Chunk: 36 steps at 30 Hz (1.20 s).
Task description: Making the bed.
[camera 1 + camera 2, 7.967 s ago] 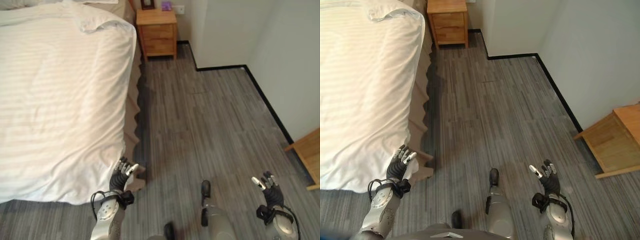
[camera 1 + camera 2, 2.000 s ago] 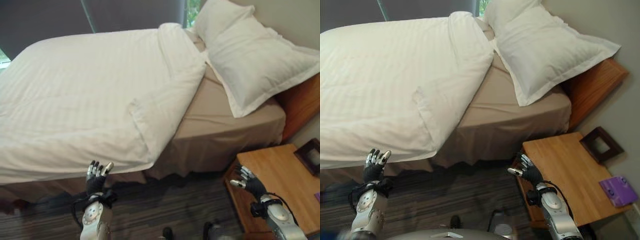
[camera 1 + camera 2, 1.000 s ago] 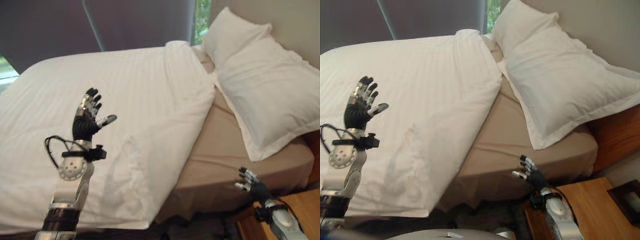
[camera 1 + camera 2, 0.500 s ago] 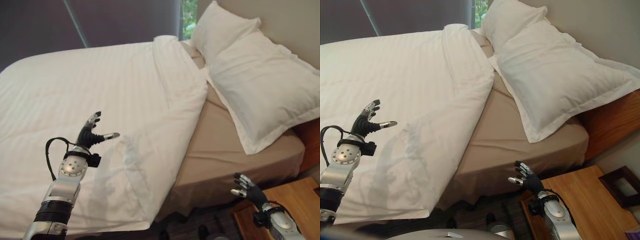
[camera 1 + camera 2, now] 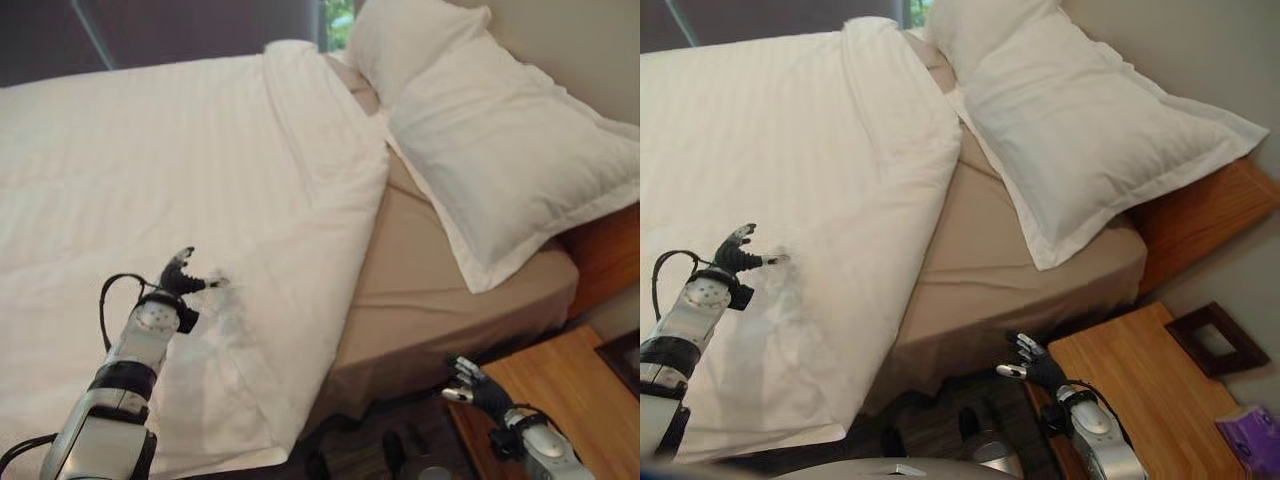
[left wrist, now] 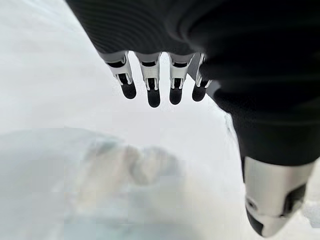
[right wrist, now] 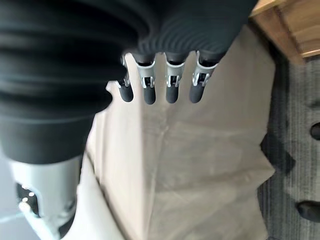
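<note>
1. My left robot hand (image 5: 180, 277) hovers just above the white duvet (image 5: 150, 180) on the bed, fingers relaxed, holding nothing.
2. My right robot hand (image 5: 1032, 367) hangs slack beside the wooden nightstand (image 5: 1150, 400).

White duvet (image 5: 180, 160) with faint woven stripes; two plain white pillows (image 5: 500, 150). Beige fitted sheet (image 5: 430, 290) and skirt; warm orange-brown wooden nightstand (image 5: 1140, 400). Dark frame (image 5: 1215, 340) and purple box (image 5: 1252, 432) on it.

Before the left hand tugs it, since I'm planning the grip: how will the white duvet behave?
Probably floppy: the white duvet drapes over the bed edge and wrinkles near the left hand. Likely light yet bulky, so it should bunch rather than slide flat. The fabric looks smooth, so open fingers may slip.
</note>
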Motion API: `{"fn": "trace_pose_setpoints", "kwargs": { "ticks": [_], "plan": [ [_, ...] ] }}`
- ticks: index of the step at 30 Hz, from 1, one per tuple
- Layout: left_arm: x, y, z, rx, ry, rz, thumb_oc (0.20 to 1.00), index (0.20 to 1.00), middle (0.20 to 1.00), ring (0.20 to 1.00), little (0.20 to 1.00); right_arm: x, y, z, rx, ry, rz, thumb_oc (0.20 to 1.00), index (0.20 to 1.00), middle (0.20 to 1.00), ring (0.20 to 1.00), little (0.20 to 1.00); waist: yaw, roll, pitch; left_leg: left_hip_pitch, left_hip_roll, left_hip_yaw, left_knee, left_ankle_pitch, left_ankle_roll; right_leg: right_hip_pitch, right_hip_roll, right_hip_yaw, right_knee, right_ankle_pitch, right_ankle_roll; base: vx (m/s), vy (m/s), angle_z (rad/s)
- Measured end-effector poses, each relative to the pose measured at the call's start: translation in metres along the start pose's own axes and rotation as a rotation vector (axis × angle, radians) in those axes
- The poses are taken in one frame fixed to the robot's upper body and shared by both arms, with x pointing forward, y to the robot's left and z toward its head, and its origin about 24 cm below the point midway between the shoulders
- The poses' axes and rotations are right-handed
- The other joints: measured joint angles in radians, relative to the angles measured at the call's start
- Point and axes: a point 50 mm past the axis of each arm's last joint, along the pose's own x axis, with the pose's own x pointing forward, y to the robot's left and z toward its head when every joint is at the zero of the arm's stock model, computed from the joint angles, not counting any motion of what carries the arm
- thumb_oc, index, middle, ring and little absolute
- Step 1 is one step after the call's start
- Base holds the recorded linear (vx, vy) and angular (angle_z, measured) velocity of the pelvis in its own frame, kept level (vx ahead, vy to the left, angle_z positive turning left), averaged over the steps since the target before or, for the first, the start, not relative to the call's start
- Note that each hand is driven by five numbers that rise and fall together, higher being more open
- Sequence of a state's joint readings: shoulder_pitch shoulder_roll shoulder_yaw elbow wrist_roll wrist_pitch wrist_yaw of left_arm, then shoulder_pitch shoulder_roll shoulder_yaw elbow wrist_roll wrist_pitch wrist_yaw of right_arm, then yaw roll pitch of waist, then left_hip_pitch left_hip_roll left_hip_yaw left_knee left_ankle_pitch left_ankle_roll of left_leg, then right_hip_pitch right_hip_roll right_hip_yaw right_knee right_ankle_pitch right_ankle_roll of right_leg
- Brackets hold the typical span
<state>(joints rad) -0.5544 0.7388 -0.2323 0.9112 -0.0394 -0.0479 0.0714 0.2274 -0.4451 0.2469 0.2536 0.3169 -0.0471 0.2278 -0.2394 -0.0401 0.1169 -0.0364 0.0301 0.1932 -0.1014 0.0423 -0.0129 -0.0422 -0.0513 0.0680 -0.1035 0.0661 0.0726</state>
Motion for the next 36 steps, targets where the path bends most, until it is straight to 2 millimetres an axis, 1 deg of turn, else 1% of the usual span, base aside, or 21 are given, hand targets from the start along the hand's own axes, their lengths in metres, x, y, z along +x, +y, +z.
{"fn": "trace_pose_setpoints", "kwargs": {
  "ticks": [3, 5, 6, 7, 10, 11, 13, 17, 19, 21, 25, 27, 30, 32, 36],
  "plan": [
    [0.010, 0.009, 0.028, -0.095, -0.057, 0.034, 1.000, 1.000, 1.000, 1.000, 1.000, 0.007, 0.004, 0.007, -0.017, -0.017, 0.030, 1.000, 1.000, 1.000, 1.000, 1.000, -0.010, 0.007, 0.026, -0.065, -0.001, 0.022, 0.000, 0.010, 0.002, -0.074, -0.001, 0.026, 0.001, 0.020, 0.005, -0.02, -0.021, -0.23],
    [0.015, 0.009, 0.053, -0.117, -0.135, 0.038, 1.000, 1.000, 1.000, 1.000, 1.000, 0.011, 0.009, 0.010, -0.024, -0.026, 0.056, 1.000, 1.000, 1.000, 1.000, 1.000, -0.026, 0.008, 0.048, -0.084, -0.002, 0.025, 0.002, 0.020, 0.003, -0.095, -0.001, 0.027, 0.005, 0.032, 0.005, 0.04, -0.020, -0.06],
    [0.015, 0.001, 0.064, -0.159, -0.183, 0.019, 1.000, 1.000, 1.000, 1.000, 1.000, 0.013, 0.014, 0.012, -0.030, -0.030, 0.076, 1.000, 1.000, 1.000, 1.000, 1.000, -0.037, 0.010, 0.053, -0.083, 0.000, 0.032, 0.001, 0.018, 0.000, -0.097, 0.001, 0.032, 0.004, 0.031, 0.005, 0.05, -0.014, -0.12],
    [0.015, -0.005, 0.069, -0.170, -0.198, 0.007, 1.000, 1.000, 1.000, 1.000, 1.000, 0.014, 0.014, 0.013, -0.030, -0.035, 0.077, 1.000, 1.000, 1.000, 1.000, 1.000, -0.036, 0.012, 0.055, -0.081, 0.001, 0.039, 0.000, 0.013, -0.006, -0.099, 0.002, 0.038, 0.001, 0.030, 0.006, 0.07, -0.027, -0.17],
    [0.014, -0.019, 0.076, -0.177, -0.221, -0.024, 1.000, 1.000, 1.000, 1.000, 1.000, 0.015, 0.012, 0.016, -0.032, -0.048, 0.072, 1.000, 1.000, 1.000, 1.000, 1.000, -0.038, 0.023, 0.064, -0.081, 0.003, 0.047, 0.000, 0.010, -0.010, -0.103, 0.004, 0.049, 0.004, 0.030, 0.007, 0.04, -0.018, -0.12],
    [0.013, -0.027, 0.078, -0.181, -0.226, -0.044, 1.000, 1.000, 1.000, 1.000, 1.000, 0.015, 0.012, 0.017, -0.033, -0.049, 0.068, 1.000, 1.000, 1.000, 1.000, 1.000, -0.038, 0.027, 0.069, -0.080, 0.005, 0.049, 0.000, 0.010, -0.010, -0.103, 0.006, 0.050, 0.005, 0.030, 0.007, 0.06, -0.027, -0.07],
    [0.013, -0.030, 0.076, -0.182, -0.220, -0.052, 1.000, 1.000, 1.000, 1.000, 1.000, 0.015, 0.011, 0.016, -0.032, -0.047, 0.067, 1.000, 1.000, 1.000, 1.000, 1.000, -0.037, 0.027, 0.072, -0.078, 0.010, 0.051, 0.000, 0.010, -0.010, -0.102, 0.011, 0.050, 0.005, 0.030, 0.007, 0.05, -0.024, -0.03],
    [0.009, -0.048, 0.067, -0.195, -0.189, -0.091, 1.000, 1.000, 1.000, 1.000, 1.000, 0.015, 0.010, 0.017, -0.032, -0.051, 0.062, 1.000, 1.000, 1.000, 1.000, 1.000, -0.032, 0.035, 0.085, -0.067, 0.015, 0.052, 0.000, 0.007, -0.014, -0.090, 0.016, 0.051, 0.003, 0.028, 0.009, 0.00, 0.000, 0.00],
    [0.008, -0.050, 0.064, -0.190, -0.184, -0.096, 1.000, 1.000, 1.000, 1.000, 1.000, 0.015, 0.009, 0.017, -0.031, -0.052, 0.058, 1.000, 1.000, 1.000, 1.000, 1.000, -0.028, 0.041, 0.088, -0.067, 0.018, 0.050, 0.000, 0.004, -0.020, -0.090, 0.019, 0.051, 0.000, 0.026, 0.008, 0.00, -0.015, -0.01],
    [0.000, -0.054, 0.061, -0.155, -0.218, -0.101, 1.000, 1.000, 1.000, 1.000, 1.000, 0.012, 0.000, 0.018, -0.026, -0.055, 0.021, 1.000, 1.000, 1.000, 1.000, 1.000, -0.028, 0.056, 0.098, -0.067, 0.018, 0.050, 0.000, 0.001, -0.023, -0.090, 0.020, 0.050, 0.001, 0.026, 0.007, 0.02, -0.037, 0.00],
    [-0.004, -0.053, 0.057, -0.157, -0.227, -0.093, 1.000, 1.000, 1.000, 1.000, 1.000, 0.011, 0.000, 0.018, -0.025, -0.055, 0.017, 1.000, 1.000, 1.000, 1.000, 1.000, -0.019, 0.059, 0.099, -0.066, 0.020, 0.043, 0.000, 0.006, -0.017, -0.086, 0.021, 0.044, 0.002, 0.025, 0.004, 0.01, -0.022, 0.04],
    [-0.004, -0.051, 0.058, -0.134, -0.235, -0.087, 1.000, 1.000, 1.000, 1.000, 1.000, 0.011, 0.000, 0.017, -0.025, -0.053, 0.020, 1.000, 1.000, 1.000, 1.000, 1.000, -0.007, 0.060, 0.099, -0.064, 0.020, 0.041, 0.000, 0.006, -0.016, -0.081, 0.021, 0.039, 0.004, 0.023, 0.002, 0.01, -0.014, 0.07],
    [-0.004, -0.050, 0.060, -0.131, -0.247, -0.083, 1.000, 1.000, 1.000, 1.000, 1.000, 0.011, 0.001, 0.016, -0.026, -0.051, 0.025, 1.000, 1.000, 1.000, 1.000, 1.000, -0.001, 0.060, 0.099, -0.060, 0.019, 0.032, 0.001, 0.007, -0.016, -0.073, 0.020, 0.028, 0.004, 0.021, 0.000, 0.01, -0.011, 0.10],
    [-0.005, -0.045, 0.056, -0.097, -0.244, -0.073, 1.000, 1.000, 1.000, 1.000, 1.000, 0.011, 0.000, 0.017, -0.029, -0.052, 0.025, 1.000, 1.000, 1.000, 1.000, 1.000, 0.001, 0.060, 0.099, -0.055, 0.019, 0.024, 0.000, 0.007, -0.016, -0.067, 0.020, 0.023, 0.004, 0.020, 0.000, 0.02, -0.008, 0.08],
    [-0.007, -0.041, 0.046, -0.100, -0.221, -0.057, 1.000, 1.000, 1.000, 1.000, 1.000, 0.009, 0.000, 0.015, -0.027, -0.046, 0.020, 1.000, 1.000, 1.000, 1.000, 1.000, -0.002, 0.061, 0.100, -0.045, 0.019, 0.020, 0.000, 0.005, -0.018, -0.055, 0.020, 0.021, 0.000, 0.015, 0.000, 0.00, 0.000, 0.00]
  ]
}}
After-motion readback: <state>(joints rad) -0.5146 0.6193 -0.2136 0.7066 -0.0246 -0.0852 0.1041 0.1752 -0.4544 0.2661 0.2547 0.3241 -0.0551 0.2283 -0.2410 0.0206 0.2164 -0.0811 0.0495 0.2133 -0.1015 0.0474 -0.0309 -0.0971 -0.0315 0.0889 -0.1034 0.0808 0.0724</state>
